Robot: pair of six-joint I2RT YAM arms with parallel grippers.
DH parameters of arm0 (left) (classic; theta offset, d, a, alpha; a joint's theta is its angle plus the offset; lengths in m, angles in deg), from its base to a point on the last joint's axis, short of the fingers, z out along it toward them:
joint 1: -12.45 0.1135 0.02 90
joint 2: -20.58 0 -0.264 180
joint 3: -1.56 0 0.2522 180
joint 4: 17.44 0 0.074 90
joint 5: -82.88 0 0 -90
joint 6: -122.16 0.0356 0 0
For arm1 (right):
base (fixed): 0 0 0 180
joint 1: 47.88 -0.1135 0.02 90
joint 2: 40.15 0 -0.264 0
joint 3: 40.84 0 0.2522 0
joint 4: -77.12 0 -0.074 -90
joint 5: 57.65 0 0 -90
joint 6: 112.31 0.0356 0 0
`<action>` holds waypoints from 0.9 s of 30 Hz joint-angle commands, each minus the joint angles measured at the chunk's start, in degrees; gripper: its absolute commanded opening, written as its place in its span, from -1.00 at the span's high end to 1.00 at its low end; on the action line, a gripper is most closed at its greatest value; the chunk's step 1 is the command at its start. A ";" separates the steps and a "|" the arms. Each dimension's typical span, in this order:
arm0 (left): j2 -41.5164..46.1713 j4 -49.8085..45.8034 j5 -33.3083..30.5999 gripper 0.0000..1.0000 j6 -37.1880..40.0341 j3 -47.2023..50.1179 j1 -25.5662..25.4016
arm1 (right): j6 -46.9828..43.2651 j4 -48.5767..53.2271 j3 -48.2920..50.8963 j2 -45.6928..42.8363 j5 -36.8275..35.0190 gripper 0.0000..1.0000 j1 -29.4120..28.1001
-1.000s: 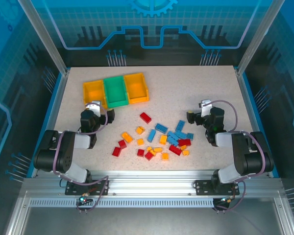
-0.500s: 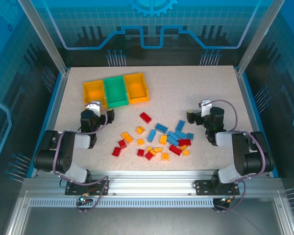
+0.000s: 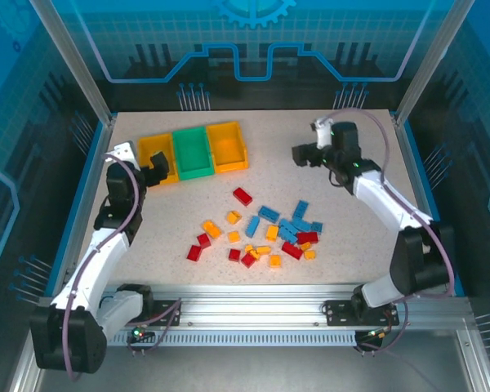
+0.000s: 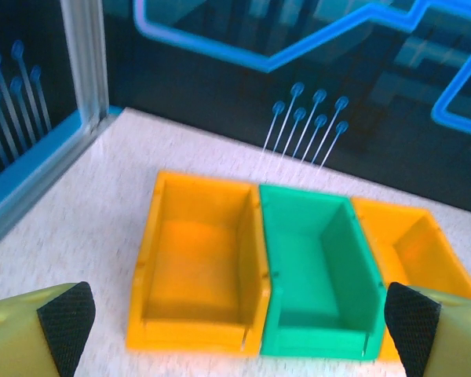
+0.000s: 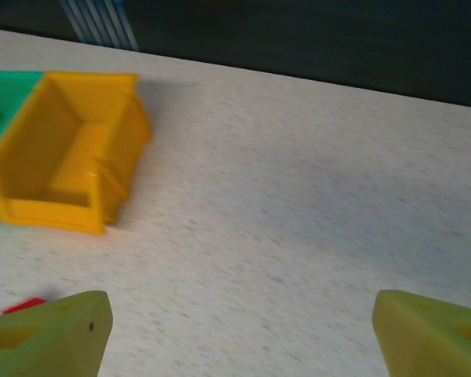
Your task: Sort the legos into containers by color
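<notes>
The legos (image 3: 261,233), red, blue and orange-yellow bricks, lie scattered on the table's near middle. One red brick (image 3: 242,196) sits apart at the far side of the pile, and its corner (image 5: 23,305) shows by my right finger. The containers stand in a row at the far left: yellow bin (image 3: 158,155), green bin (image 3: 193,152), yellow bin (image 3: 227,145). All look empty. My left gripper (image 3: 158,167) hovers open just in front of the left yellow bin (image 4: 196,263) and green bin (image 4: 318,275). My right gripper (image 3: 299,154) is open over bare table, right of the row.
The speckled table (image 3: 327,188) has raised blue rails on its left and right sides and a dark panel behind the bins. The right yellow bin (image 5: 63,165) lies left of my right gripper (image 5: 243,330). The left fingertips (image 4: 67,322) are black-padded.
Both arms have risen from their folded pose and reached forward, the left toward the bins, the right toward the far middle. The legos and bins have not moved.
</notes>
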 commanded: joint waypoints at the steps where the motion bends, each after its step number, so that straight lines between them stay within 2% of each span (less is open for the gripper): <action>1: -0.50 -15.29 -2.59 -0.98 -6.53 -2.31 0.73 | 3.81 15.74 -10.39 8.30 -0.70 -0.70 -4.25; 6: -1.34 -19.22 -1.48 -0.98 -9.87 -2.71 1.10 | 6.92 22.45 -26.13 22.58 -1.31 -0.61 -9.36; 10: -2.12 -21.14 -0.67 -0.98 -11.06 -2.71 1.34 | 10.65 27.41 -37.82 33.25 0.01 -0.52 -10.79; 15: -2.23 -22.07 0.77 -0.98 -11.68 -2.26 1.49 | 12.59 26.04 -44.11 39.20 0.98 -0.49 -12.88; 20: -2.34 -22.76 2.43 -0.97 -12.58 -1.42 1.45 | 12.74 30.93 -54.65 48.03 -0.69 -0.46 -14.34; 27: -1.48 -23.78 3.92 -0.97 -14.61 0.26 1.52 | 14.91 33.04 -62.73 55.40 -2.45 -0.28 -14.47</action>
